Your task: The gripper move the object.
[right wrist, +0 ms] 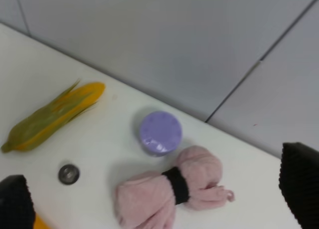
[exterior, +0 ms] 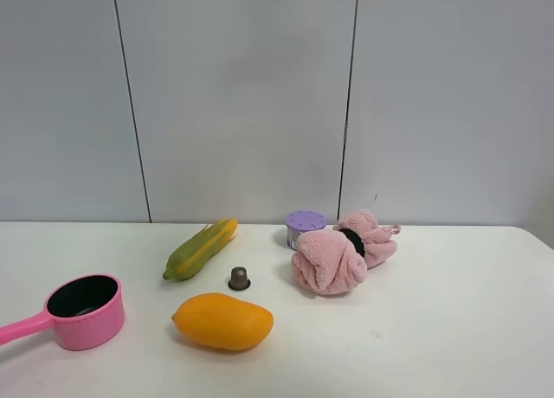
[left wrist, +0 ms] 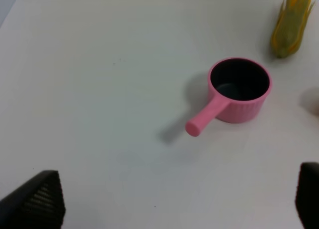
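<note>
Nearest you in the exterior high view sits the mango [exterior: 222, 321], low centre of the frame, with the pink saucepan [exterior: 85, 311] at lower left. Just behind the mango, apart from it, stands the object [exterior: 239, 279], the small dark capsule, upright with its flared rim down on the white table [exterior: 450, 329]. Behind it to the left lies the corn cob [exterior: 201, 248]; to the right, the pink towel bundle [exterior: 339, 253] and the purple-lidded cup [exterior: 305, 225].

Neither arm appears in the high view. Right gripper [right wrist: 159, 199]: finger tips at the lower left and right edges of the wrist frame, set wide, nothing between them. Left gripper [left wrist: 174, 199]: also wide, empty.

Key relation: the capsule shows in the right wrist view [right wrist: 69, 173], lower left, close by that finger tip; the left wrist view shows saucepan and corn but no capsule. You should judge the right arm nearer. Capsule axis vertical, so expect a top-down approach, shifted toward it.
</note>
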You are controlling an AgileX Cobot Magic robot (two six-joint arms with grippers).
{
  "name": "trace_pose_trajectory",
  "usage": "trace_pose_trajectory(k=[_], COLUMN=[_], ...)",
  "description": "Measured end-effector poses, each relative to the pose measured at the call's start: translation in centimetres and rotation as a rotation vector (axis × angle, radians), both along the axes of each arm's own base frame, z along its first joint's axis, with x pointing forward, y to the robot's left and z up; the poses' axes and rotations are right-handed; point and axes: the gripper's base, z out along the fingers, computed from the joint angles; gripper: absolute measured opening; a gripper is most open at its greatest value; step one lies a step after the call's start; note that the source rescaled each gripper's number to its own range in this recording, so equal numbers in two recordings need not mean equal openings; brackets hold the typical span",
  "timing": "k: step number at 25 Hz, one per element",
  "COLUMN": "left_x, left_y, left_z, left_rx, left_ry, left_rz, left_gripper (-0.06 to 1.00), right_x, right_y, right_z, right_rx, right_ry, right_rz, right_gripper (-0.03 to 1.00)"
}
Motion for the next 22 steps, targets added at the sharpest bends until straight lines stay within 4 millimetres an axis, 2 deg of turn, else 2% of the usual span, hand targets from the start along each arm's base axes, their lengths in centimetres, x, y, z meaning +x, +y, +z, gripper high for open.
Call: trace_pose_trajectory(k=[8, 12, 17, 22], left_x=[0.0, 0.0, 0.0, 0.0], left_y=[0.0, 0.0, 0.0, 0.0], left_z=[0.0, 0.0, 0.0, 0.0], left_rx=[0.000, 0.000, 0.000, 0.000], left_ry=[0.000, 0.000, 0.000, 0.000], left_rz=[0.000, 0.000, 0.000, 0.000], left_gripper=[1.00, 1.00, 1.00, 1.00], right_x=[0.1, 0.2, 0.8, 1.5], right_y=[-4.8, -7.8, -12.6, -17.0], right_z=[2.4, 3.5, 4.4, 4.4], right_rx=[0.026, 0.027, 0.003, 0.004], right_ry=[-0.079, -0.113, -0.140, -0.129], right_rz=[-0.154, -0.232, -0.352, -0.464], right_gripper=[0.99, 0.99, 0.99, 0.99])
